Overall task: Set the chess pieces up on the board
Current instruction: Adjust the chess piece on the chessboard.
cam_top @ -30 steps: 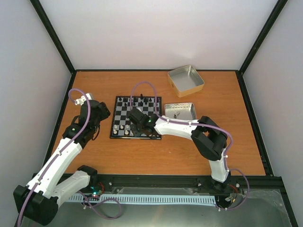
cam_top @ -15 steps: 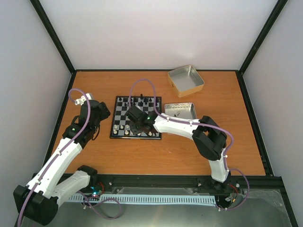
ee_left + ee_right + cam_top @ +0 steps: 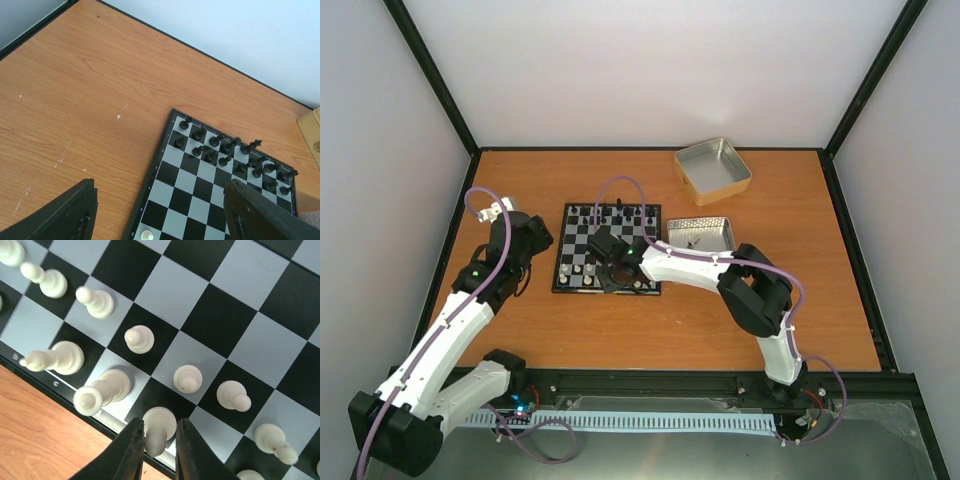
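Observation:
The board [image 3: 561, 262] lies left of centre on the table. Black pieces fill its far rows and white chess pieces [image 3: 140, 339] stand in its near rows. My right gripper [image 3: 616, 272] hangs low over the near edge. In the right wrist view its jaws [image 3: 159, 436] are slightly open around a white piece [image 3: 163, 419] standing on a black edge square. The left finger touches the piece and a gap shows at the right one. My left gripper [image 3: 160, 216] is wide open and holds nothing, above the board's left edge [image 3: 156, 175], with a white pawn [image 3: 146, 234] below.
A shallow metal tin [image 3: 712, 170] sits at the back right. A second tin [image 3: 700, 235] holding a few small pieces lies just right of the board. Black pieces [image 3: 225, 150] line the far rows. The right arm's forearm spans the table right of the board.
The right jaws have parted from shut to slightly open around the white piece, and the wrist has shifted a little toward the board's near edge. The left arm has not moved.

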You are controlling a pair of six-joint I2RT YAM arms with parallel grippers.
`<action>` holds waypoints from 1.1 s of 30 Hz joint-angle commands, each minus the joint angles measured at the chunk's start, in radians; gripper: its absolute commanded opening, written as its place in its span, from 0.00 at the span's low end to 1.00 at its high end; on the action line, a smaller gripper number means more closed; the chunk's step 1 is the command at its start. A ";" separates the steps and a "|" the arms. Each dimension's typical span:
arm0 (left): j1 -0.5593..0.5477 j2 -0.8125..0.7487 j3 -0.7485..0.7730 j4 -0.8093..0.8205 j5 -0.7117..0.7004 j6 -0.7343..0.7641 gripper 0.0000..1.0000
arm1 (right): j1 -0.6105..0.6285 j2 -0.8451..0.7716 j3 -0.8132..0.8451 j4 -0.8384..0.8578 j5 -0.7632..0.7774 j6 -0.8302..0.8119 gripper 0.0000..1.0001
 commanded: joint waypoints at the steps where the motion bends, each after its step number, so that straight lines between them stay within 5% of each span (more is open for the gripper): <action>1: 0.004 0.000 0.033 0.015 -0.001 0.013 0.70 | 0.011 0.028 0.030 -0.025 0.019 0.008 0.17; 7: 0.004 0.000 0.032 0.014 -0.003 0.014 0.70 | 0.011 0.007 0.021 -0.051 0.089 0.035 0.07; 33: 0.004 -0.005 0.024 0.008 0.001 0.005 0.70 | 0.009 0.001 0.005 -0.131 0.077 0.082 0.09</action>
